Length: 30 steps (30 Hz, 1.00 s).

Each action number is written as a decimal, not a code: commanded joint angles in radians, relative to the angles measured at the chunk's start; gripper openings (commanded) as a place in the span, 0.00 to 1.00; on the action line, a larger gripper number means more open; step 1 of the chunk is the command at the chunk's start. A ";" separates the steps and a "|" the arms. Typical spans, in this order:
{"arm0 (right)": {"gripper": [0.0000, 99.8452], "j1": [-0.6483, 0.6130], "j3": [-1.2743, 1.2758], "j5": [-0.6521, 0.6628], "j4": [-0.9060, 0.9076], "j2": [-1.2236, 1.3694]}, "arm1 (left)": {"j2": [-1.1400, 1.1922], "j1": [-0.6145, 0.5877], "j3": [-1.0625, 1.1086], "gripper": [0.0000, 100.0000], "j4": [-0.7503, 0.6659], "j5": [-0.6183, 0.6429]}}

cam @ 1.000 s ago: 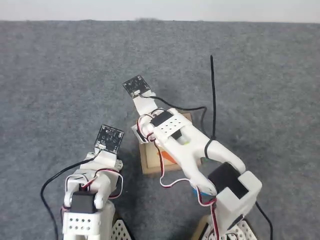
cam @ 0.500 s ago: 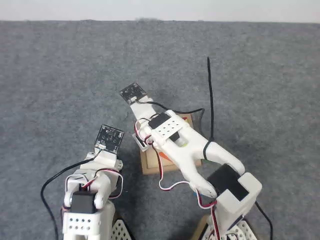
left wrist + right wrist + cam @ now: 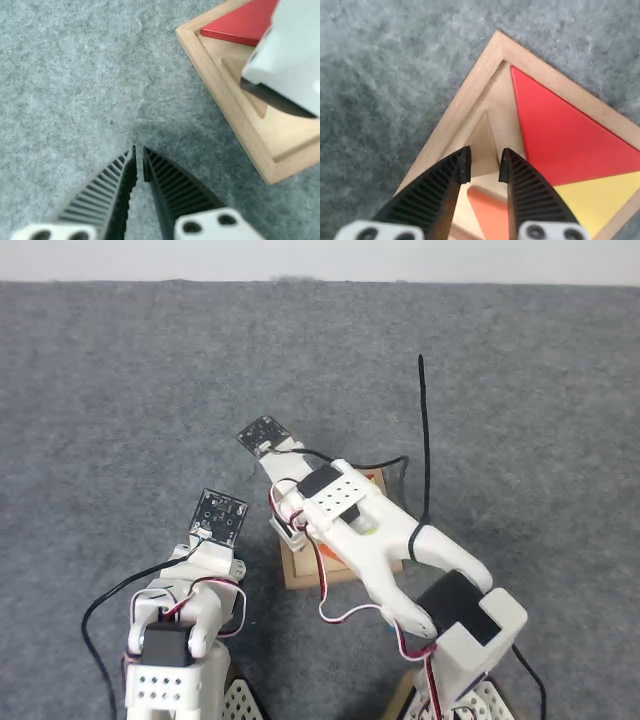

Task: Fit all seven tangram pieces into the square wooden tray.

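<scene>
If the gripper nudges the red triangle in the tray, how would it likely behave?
The red triangle looks flat and stiff, so it would probably slide, not bend or roll. One edge lies against the tray rim, so pinching it there seems hard.

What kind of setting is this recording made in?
Probably a tabletop robot test bench: a grey felt-like mat underneath, a white left arm and right arm show bare wiring, and a wooden tray holds coloured tangram pieces.

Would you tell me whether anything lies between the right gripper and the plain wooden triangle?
Nothing visible does: the open right gripper is directly over the plain wooden triangle; the red triangle lies beside it.
</scene>
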 commanded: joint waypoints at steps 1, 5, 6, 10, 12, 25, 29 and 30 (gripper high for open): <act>0.11 -0.004 0.023 0.015 0.018 -0.059 | -0.017 -0.005 -0.010 0.02 0.003 -0.006; 0.12 -0.008 0.043 0.003 0.015 -0.188 | -0.017 -0.005 -0.010 0.02 0.003 -0.006; 0.12 -0.008 0.055 -0.009 0.015 -0.216 | -0.017 -0.005 -0.010 0.02 0.003 -0.006; 0.12 -0.008 0.155 -0.023 -0.076 -0.272 | -0.017 -0.005 -0.010 0.02 0.003 -0.006; 0.12 -0.008 0.195 -0.025 -0.128 -0.272 | -0.017 -0.005 -0.010 0.02 0.003 -0.006; 0.19 -0.058 0.157 -0.025 -0.153 -0.231 | -0.017 -0.005 -0.010 0.02 0.003 -0.006; 0.20 -0.058 0.150 -0.020 -0.156 -0.197 | -0.017 -0.005 -0.010 0.02 0.003 -0.006; 0.20 -0.056 0.141 -0.020 -0.163 -0.176 | -0.017 -0.005 -0.010 0.02 0.003 -0.006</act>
